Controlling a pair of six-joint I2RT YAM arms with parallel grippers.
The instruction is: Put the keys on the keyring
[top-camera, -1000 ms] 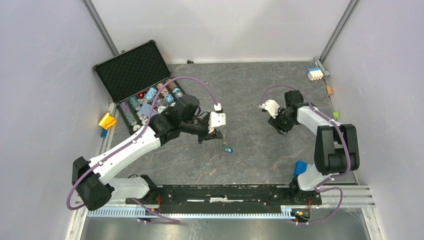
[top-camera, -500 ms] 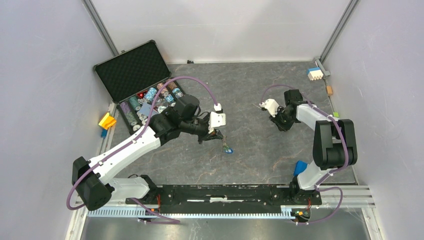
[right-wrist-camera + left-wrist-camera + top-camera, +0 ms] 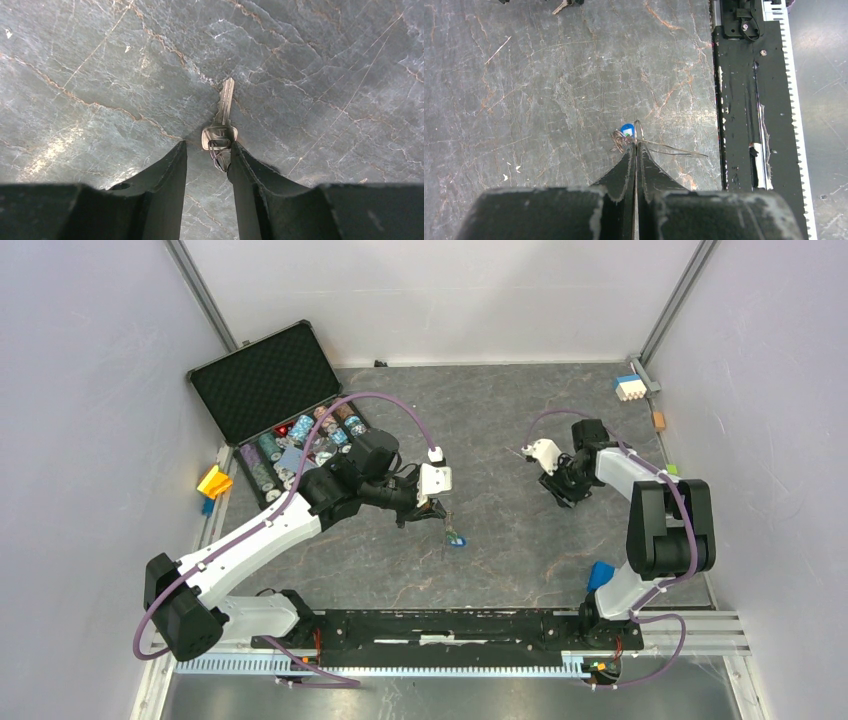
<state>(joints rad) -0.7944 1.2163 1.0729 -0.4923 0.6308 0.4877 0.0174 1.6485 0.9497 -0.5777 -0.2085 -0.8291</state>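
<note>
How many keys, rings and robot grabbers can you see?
Grippers: 2, left gripper and right gripper
Keyring: 1, pinched in the left gripper
Keys I can make out: 1, silver key
Total: 4

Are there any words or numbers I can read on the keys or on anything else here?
No word, number or sign can be read in any view.
Key: no lettering can be made out on its head.
Blue tag: no writing shows; it is too small to tell.
Chips in the case: too small and blurred to read.
</note>
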